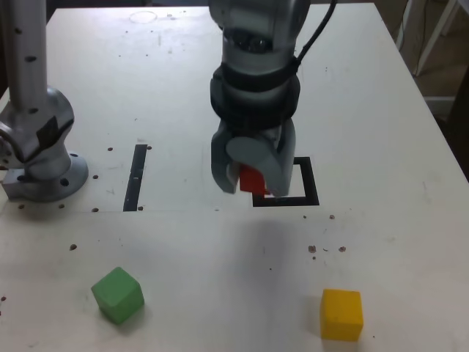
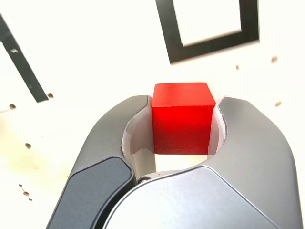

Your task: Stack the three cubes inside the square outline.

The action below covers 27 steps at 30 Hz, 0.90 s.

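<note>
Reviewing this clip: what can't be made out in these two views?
- Square outline: the exterior view's left part hidden behind the gripper; cut by the frame edge in the wrist view.
- Red cube: side faces hidden by the fingers.
- Green cube, yellow cube: outside the wrist view.

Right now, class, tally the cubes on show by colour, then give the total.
Red cube, held in the gripper: 1
Green cube, on the table: 1
Yellow cube, on the table: 1
Total: 3
</note>
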### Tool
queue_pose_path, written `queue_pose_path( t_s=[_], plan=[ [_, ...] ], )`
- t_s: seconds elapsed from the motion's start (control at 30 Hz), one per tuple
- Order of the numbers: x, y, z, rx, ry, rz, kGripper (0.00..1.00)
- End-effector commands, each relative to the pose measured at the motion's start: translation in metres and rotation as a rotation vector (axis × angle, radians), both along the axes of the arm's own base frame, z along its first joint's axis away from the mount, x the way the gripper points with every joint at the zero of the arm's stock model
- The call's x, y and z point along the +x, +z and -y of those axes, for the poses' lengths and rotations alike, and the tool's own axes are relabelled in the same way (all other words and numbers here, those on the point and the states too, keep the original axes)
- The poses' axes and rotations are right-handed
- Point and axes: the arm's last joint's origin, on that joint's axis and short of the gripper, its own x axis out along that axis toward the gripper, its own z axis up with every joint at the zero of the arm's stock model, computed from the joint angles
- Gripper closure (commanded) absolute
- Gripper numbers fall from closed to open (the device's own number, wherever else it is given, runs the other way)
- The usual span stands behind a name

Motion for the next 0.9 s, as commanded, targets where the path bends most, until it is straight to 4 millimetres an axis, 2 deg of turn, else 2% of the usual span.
queue_pose_path(
  t_s=[0.0,0.3,0.4,0.57,0.87],
  plan=[
    [0.006,-0.001,-0.012,0.003,0.034,0.007,0.67],
    [0.018,-0.007,-0.061,-0.004,0.148,-0.004,0.67],
    [0.019,-0.011,-0.072,-0.011,0.171,-0.013,0.67],
    [0.020,-0.020,-0.075,-0.028,0.180,-0.011,0.67],
    [0.034,-0.039,-0.072,-0.064,0.163,-0.005,0.67]
  ],
)
